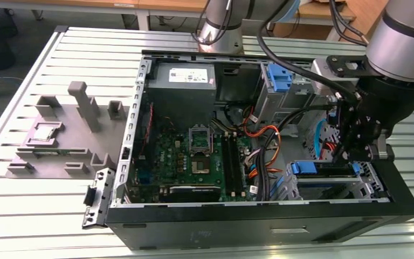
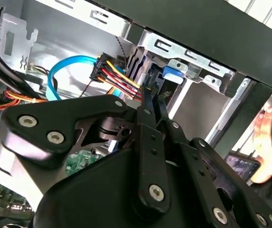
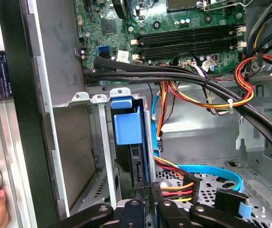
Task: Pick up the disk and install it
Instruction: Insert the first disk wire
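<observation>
Disk (image 3: 128, 124): a drive in a blue bracket, standing on edge in a slot of the grey metal drive cage (image 1: 361, 174), at about 4 o'clock in the open computer case (image 1: 264, 226) in the exterior view. Its blue tab and dark edge show between the cage rails in the first wrist view. It looks largely seated, so installation is judged well advanced, though full seating cannot be confirmed. Gripper (image 2: 152, 92): reaches down into the cage from the arm (image 1: 408, 38) at 2 o'clock. Its jaws are drawn close together, narrower than the disk, with the tips at the disk's exposed end. That suggests pressing the drive along its rails rather than carrying it; actual contact cannot be confirmed. Red, yellow and black power leads (image 3: 174, 187) and a light-blue data cable (image 3: 212, 170) lie just beside the slot, near the disk's connector end. Motherboard (image 1: 192, 156): at the case's centre, well apart from the work. Power supply box (image 1: 185, 78): at 12 o'clock. Grey parts fixture (image 1: 63, 135): on the slatted table (image 1: 34, 216) at 9 o'clock. A person's hand (image 2: 264, 135): outside the case wall.
</observation>
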Robot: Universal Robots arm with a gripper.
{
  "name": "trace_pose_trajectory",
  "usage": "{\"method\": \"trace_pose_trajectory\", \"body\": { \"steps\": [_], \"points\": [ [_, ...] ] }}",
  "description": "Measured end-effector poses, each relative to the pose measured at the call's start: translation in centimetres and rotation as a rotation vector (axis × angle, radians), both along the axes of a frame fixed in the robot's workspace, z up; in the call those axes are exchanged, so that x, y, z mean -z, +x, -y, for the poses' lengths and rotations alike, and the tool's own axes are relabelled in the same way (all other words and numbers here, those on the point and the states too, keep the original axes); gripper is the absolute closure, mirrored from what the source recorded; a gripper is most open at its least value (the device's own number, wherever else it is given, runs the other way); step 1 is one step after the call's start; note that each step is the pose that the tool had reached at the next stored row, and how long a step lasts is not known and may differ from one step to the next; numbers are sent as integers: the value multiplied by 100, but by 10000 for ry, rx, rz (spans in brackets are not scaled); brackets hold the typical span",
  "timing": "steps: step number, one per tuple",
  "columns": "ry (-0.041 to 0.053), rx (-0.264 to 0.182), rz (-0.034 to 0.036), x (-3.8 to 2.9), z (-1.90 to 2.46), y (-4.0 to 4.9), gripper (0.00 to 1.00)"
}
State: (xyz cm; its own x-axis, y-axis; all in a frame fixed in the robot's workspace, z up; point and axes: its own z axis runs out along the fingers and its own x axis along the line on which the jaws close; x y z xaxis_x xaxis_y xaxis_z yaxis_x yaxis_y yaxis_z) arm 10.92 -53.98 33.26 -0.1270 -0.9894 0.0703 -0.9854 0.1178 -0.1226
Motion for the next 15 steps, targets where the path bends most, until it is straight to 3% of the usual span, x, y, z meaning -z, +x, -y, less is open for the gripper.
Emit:
{"method": "trace_pose_trajectory", "body": {
  "steps": [9, 15],
  "points": [
    [13, -10, -183, 10, 19, 50, 83],
    [60, -30, -203, 18, 28, 53, 83]
  ]
}}
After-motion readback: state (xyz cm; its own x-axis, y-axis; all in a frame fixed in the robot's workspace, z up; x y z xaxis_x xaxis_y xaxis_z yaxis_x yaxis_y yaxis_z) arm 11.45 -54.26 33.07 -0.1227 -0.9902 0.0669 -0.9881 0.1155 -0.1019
